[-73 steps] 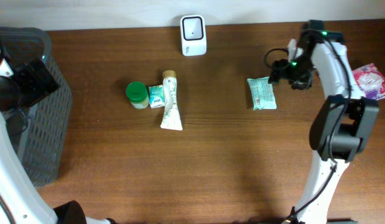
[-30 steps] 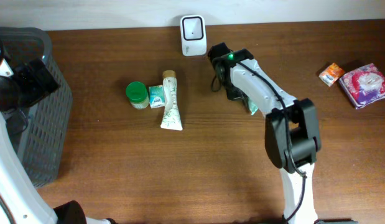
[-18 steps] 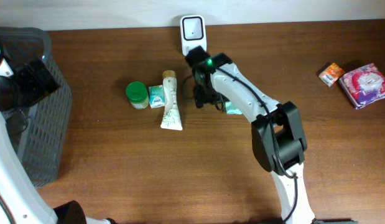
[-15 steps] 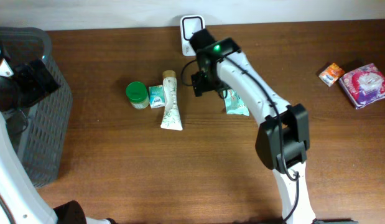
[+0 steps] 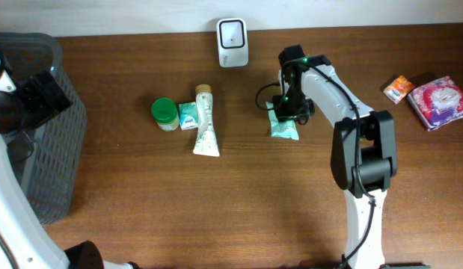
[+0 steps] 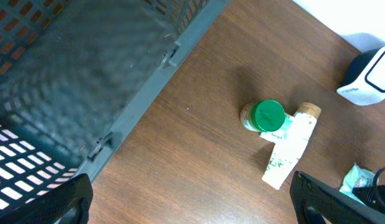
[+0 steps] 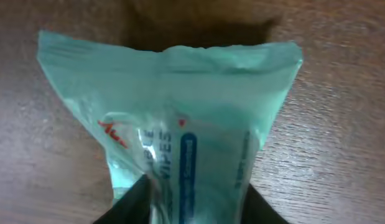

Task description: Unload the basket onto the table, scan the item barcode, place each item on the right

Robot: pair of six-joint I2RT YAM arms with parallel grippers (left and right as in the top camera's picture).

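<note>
Grasp step: right fingers (image 7: 137, 199) down on the green wipes packet (image 5: 283, 128), scan not yet begun

On the broad brown bench (image 5: 238, 209), with the grey basket (image 5: 44, 149) filling the left edge of the overhead frame, the wipes packet lies flat, right of centre, below and right of the white scanner (image 5: 232, 32) at the top edge; the right fingers straddle its end, one each side, but I cannot tell whether they pinch it, while the left fingers (image 6: 61, 199) hang spread wide beside the basket. Next, in my judgement: a sure pinch, a lift, then turning the barcode side towards the scanner
</note>
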